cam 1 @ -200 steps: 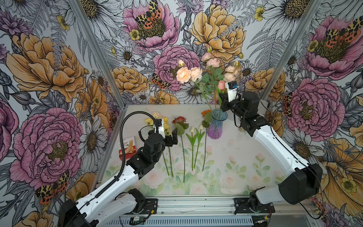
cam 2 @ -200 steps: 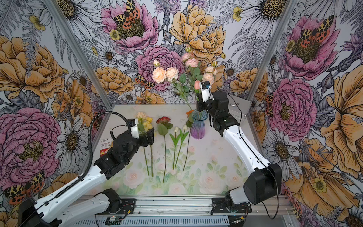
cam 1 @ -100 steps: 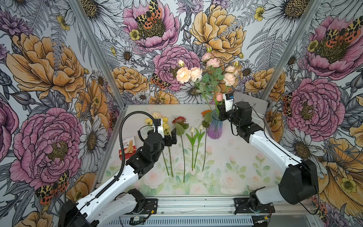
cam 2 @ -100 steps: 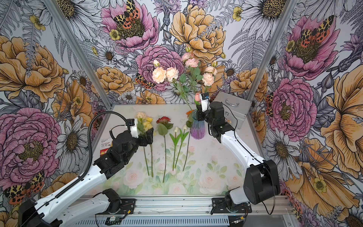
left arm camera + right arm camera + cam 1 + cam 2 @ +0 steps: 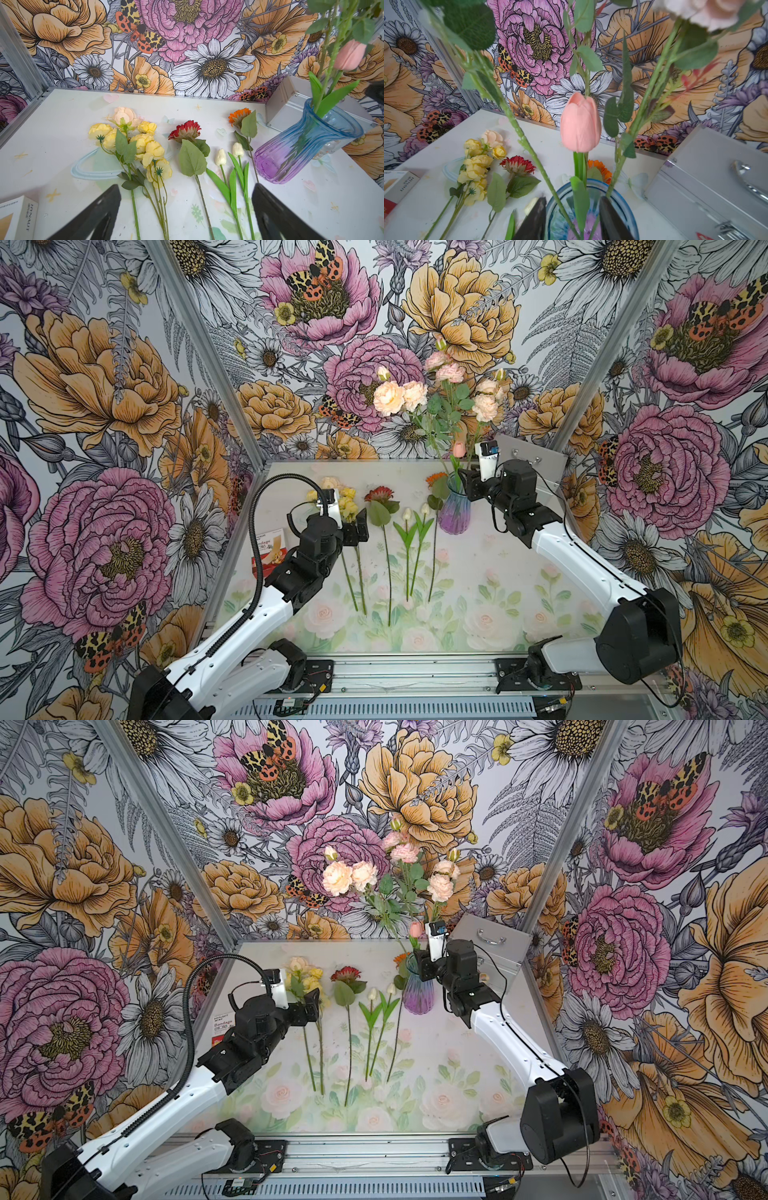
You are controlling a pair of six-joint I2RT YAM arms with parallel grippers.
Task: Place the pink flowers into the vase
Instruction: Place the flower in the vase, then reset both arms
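Observation:
The vase (image 5: 454, 512) (image 5: 417, 994), blue at the rim and purple at the base, stands at the back of the table. Several long stems of the pink flowers (image 5: 399, 396) (image 5: 349, 876) rise from it. A short pink tulip (image 5: 458, 449) (image 5: 580, 122) stands in its mouth too. My right gripper (image 5: 465, 485) (image 5: 572, 198) hovers over the vase rim (image 5: 623, 199), open, its jaws either side of the tulip's stem and leaf without pinching them. My left gripper (image 5: 359, 522) (image 5: 186, 185) is wide open above the stems lying on the table.
On the table lie yellow flowers (image 5: 347, 502), a red flower (image 5: 379, 493), two white tulips (image 5: 415, 512) and an orange flower (image 5: 435, 479) beside the vase. A metal case (image 5: 528, 460) sits behind the right arm. A small box (image 5: 272, 549) lies at the left edge.
My right gripper has come down toward the vase mouth with the pink tulip and its jaws have parted. The left arm has stayed put.

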